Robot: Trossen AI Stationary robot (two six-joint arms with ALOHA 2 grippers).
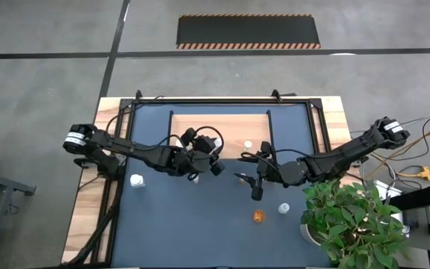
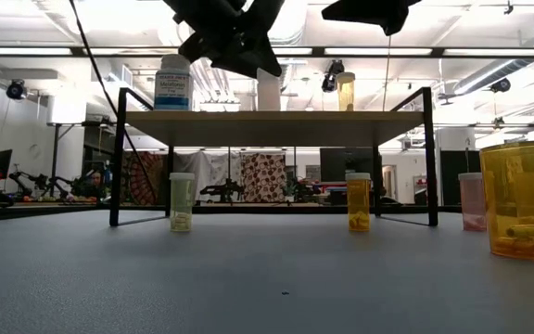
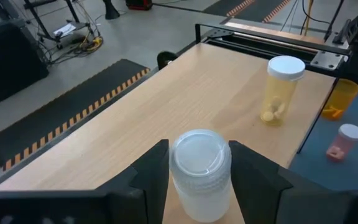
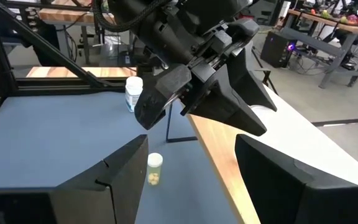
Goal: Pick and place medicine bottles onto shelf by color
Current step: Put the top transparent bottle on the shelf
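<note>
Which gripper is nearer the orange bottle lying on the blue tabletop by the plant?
Right. The right gripper hangs just shelf-side of the orange bottle; the left gripper is farther, over the light-wood shelf.

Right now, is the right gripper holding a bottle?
No, the right gripper stands open with nothing between its fingers, above the blue tabletop.

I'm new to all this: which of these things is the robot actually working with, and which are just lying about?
Job: shelf; white bottle between the left gripper's fingers; yellowish bottle on the shelf; orange bottle; right gripper, open, beside the shelf.
Lying about: plant; striped floor mat; cables.
</note>
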